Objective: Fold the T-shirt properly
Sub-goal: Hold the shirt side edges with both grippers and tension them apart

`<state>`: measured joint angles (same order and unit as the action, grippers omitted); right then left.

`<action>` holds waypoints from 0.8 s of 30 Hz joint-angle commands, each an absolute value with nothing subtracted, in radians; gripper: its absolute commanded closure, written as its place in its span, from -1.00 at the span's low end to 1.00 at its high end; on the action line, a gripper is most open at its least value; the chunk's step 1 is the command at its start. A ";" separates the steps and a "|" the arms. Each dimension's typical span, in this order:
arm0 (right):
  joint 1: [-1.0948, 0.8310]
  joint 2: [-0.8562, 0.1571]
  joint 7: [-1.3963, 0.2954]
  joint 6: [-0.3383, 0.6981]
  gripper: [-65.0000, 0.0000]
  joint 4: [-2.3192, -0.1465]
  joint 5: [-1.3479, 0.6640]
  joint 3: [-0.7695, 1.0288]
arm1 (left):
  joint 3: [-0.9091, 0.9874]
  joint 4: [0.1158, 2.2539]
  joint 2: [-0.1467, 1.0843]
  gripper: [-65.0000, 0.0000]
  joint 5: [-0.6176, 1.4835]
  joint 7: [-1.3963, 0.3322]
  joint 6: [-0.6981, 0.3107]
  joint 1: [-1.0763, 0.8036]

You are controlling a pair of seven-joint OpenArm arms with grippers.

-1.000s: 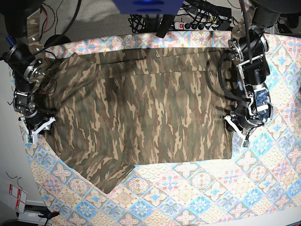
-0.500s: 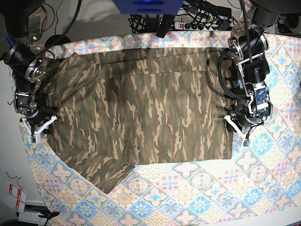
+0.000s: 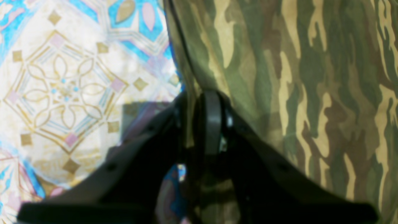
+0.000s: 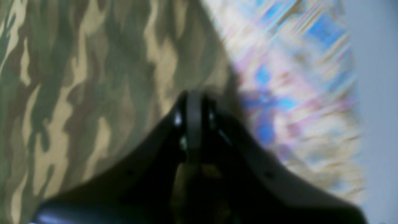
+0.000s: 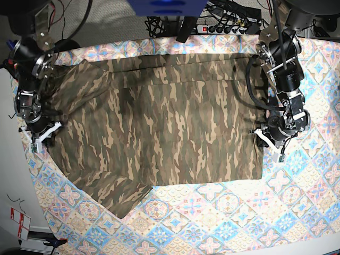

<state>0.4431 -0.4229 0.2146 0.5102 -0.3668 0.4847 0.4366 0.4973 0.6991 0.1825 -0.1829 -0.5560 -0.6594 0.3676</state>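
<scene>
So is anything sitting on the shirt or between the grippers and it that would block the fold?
Nothing visible. The left gripper and right gripper each pinch an edge of the T-shirt, whose top is bare.

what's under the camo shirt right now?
The T-shirt lies spread on a pastel tile-patterned cloth, which shows all round its edges. Whatever lies beneath the shirt's middle is covered. Both grippers, left and right, pinch its side edges.

Matt woven T-shirt (image 5: 159, 122); smooth printed tablecloth (image 5: 223, 212); black plastic fingers (image 3: 213, 124).
</scene>
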 commanded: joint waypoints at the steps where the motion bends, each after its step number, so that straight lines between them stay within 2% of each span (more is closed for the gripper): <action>1: 0.455 -0.446 0.248 0.507 0.94 -0.412 0.466 0.440 | 0.489 0.680 0.163 0.79 -0.229 -0.668 -0.698 0.351; 5: 0.404 -0.432 0.248 0.507 0.95 -0.498 0.464 0.444 | 0.489 0.751 0.179 0.79 -0.223 -0.670 -0.698 0.328; 10: 0.369 -0.424 0.245 0.509 0.94 -0.561 0.469 0.509 | 0.481 1.017 0.162 0.79 -0.225 -0.771 -0.698 0.243; 12: 0.371 -0.424 0.213 0.509 0.92 -0.561 0.469 0.519 | 0.481 1.063 0.154 0.79 -0.229 -0.783 -0.698 0.232; 15: 0.384 -0.420 0.117 0.509 0.70 -0.561 0.466 0.536 | 0.481 1.061 0.154 0.79 -0.231 -0.783 -0.698 0.231; 19: 0.466 -0.397 0.044 0.509 0.11 -0.561 0.466 0.538 | 0.481 1.061 0.154 0.78 -0.231 -0.786 -0.698 0.231; 21: 0.467 -0.398 0.041 0.509 -0.08 -0.561 0.466 0.538 | 0.481 1.061 0.154 0.78 -0.231 -0.786 -0.698 0.231; 24: 0.470 -0.398 0.038 0.510 -0.10 -0.558 0.466 0.538 | 0.481 1.061 0.154 0.78 -0.231 -0.785 -0.698 0.231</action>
<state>0.4515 -0.3756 0.0170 0.5133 -0.5461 0.4725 0.5350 0.4839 1.0542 0.1520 -0.2260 -0.7670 -0.6918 0.2211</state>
